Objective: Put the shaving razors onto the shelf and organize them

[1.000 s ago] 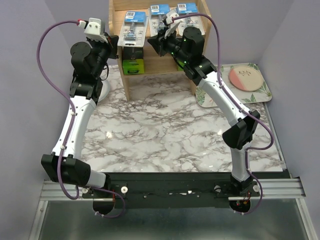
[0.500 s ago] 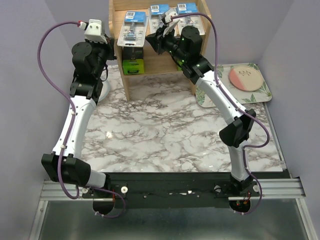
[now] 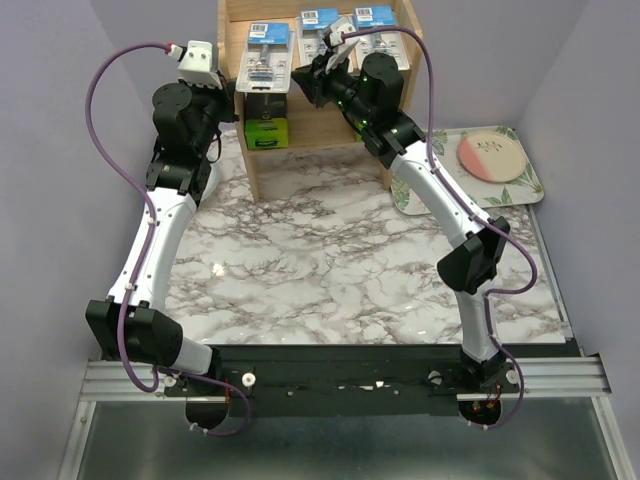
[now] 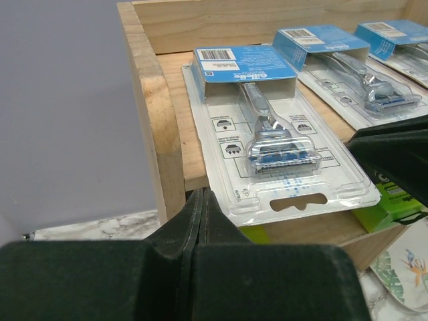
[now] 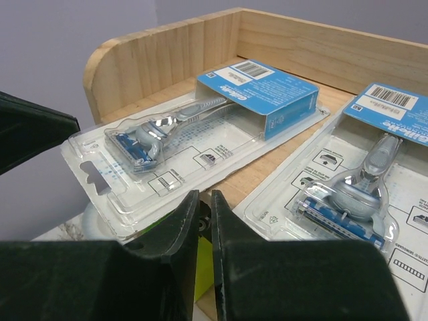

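Note:
Three clear blister packs with blue cards lie side by side on the top tier of the wooden shelf (image 3: 253,165): left (image 3: 268,52), middle (image 3: 318,35), right (image 3: 373,25). A black box with a lime-green end (image 3: 266,130) sits on the lower tier under the left pack. My left gripper (image 3: 232,88) is shut and empty at the shelf's left front corner, just short of the left pack (image 4: 267,127). My right gripper (image 3: 306,85) is shut and empty at the top tier's front edge, between the left pack (image 5: 194,134) and the middle pack (image 5: 361,180).
A floral tray (image 3: 522,192) holding a pink plate (image 3: 492,157) lies at the right of the shelf. A white round object (image 3: 210,182) sits behind the left arm. Purple walls close in both sides. The two grippers face each other closely at the shelf front.
My left arm has shifted a little right and down toward the shelf corner. My right gripper has moved slightly along the top tier's front edge. The left pack has turned slightly straighter; the other two have not moved.

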### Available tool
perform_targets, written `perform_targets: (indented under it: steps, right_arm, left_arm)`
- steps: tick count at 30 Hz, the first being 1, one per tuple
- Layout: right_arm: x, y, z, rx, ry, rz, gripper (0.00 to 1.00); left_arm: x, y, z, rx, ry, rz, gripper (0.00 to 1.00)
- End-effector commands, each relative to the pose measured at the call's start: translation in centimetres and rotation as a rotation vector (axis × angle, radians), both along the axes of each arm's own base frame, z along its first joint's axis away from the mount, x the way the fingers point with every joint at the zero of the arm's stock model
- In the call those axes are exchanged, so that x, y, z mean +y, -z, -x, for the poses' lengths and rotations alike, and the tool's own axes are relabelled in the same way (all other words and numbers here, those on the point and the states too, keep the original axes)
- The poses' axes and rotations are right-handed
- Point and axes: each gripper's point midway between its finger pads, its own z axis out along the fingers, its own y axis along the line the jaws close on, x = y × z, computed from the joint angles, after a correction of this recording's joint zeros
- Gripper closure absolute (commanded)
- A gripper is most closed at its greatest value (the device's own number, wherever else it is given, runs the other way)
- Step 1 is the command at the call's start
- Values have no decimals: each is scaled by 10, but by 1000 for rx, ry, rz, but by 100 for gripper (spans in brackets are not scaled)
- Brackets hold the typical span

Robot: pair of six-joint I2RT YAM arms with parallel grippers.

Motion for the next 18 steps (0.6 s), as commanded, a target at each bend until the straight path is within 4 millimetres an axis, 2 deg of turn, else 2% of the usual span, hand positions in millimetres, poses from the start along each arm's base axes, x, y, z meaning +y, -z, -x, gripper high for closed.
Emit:
perform_targets:
  steps: [1,5,8,9,11,18]
  right_arm:
    - [12,-2,0,-17,-28,-24,79]
    - [13,-3,-3,-24,-27,-31,78]
    - [15,0,-4,-22,-27,-30,78]
    - [15,-7,-4,-46,-26,-47,78]
    - [15,-8,-5,-52,-23,-52,78]
    - [18,-5,-5,-30,-37,-70,77]
  left_arm:
    - [-16,-8,3,-14,43,-2,100]
    - [-20,-2,3,6,43,-11,100]
    - [-20,-3,2,3,38,-19,100]
    - [-20,-3,2,3,37,-20,100]
    - [-22,-4,1,1,38,-26,100]
    - [-27,-7,-2,-6,35,-34,100]
